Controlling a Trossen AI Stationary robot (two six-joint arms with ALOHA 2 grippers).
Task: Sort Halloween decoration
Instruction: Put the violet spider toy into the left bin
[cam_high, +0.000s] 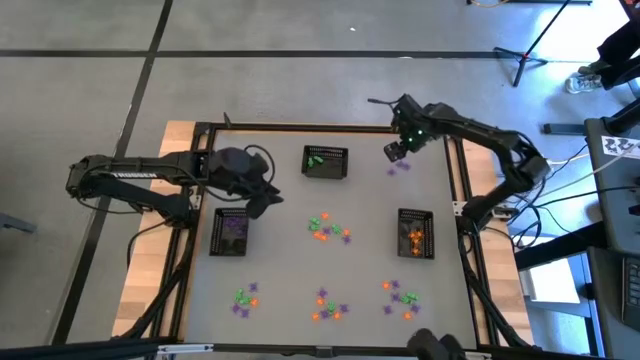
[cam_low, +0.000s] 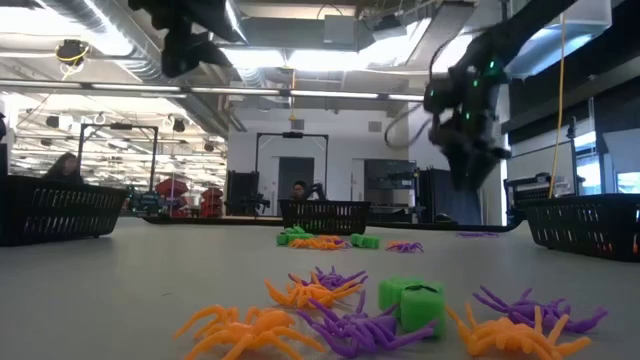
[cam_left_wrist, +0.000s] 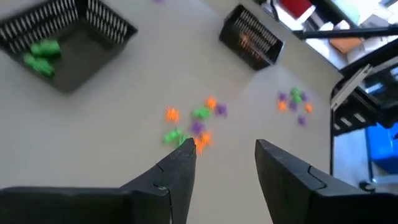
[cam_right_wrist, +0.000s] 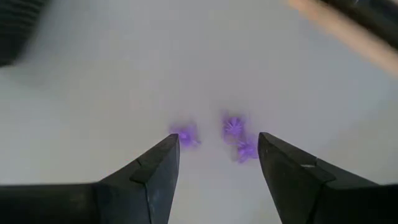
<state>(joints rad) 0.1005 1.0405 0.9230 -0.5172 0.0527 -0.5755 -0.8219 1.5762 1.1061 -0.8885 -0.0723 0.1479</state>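
**Grippers parted above the sorting table, nothing gripped**

Left gripper (cam_left_wrist: 224, 162): fingers stand apart with a clear gap between them, and no trinket is between them. In the high view the left gripper (cam_high: 262, 198) hangs just beside the purple basket (cam_high: 231, 232), which holds purple trinkets. Beyond the fingertips, in the left wrist view, lies the centre cluster (cam_left_wrist: 194, 124) of orange, green and purple Halloween decoration pieces on the bare table (cam_left_wrist: 124, 143). Farther past the fingers stand the green basket (cam_left_wrist: 65, 37), with green pieces inside, and the orange basket (cam_left_wrist: 252, 40).

Right gripper (cam_right_wrist: 217, 155): fingers stand wide apart and hold nothing. Three purple trinkets (cam_right_wrist: 233, 127) lie on the table surface just beyond the fingertips, within the span of the gap. In the high view the right gripper (cam_high: 396, 150) hangs near the far right corner of the table, with those purple pieces just beside it.

Remaining decoration: three mixed clusters lie along the near edge of the table, well apart from both grippers: one at near left (cam_high: 244, 296), one at near centre (cam_high: 328, 303), one at near right (cam_high: 400, 297). The low view shows orange and purple spider shapes (cam_low: 330, 290) and a green block (cam_low: 415, 300) closest to the camera.
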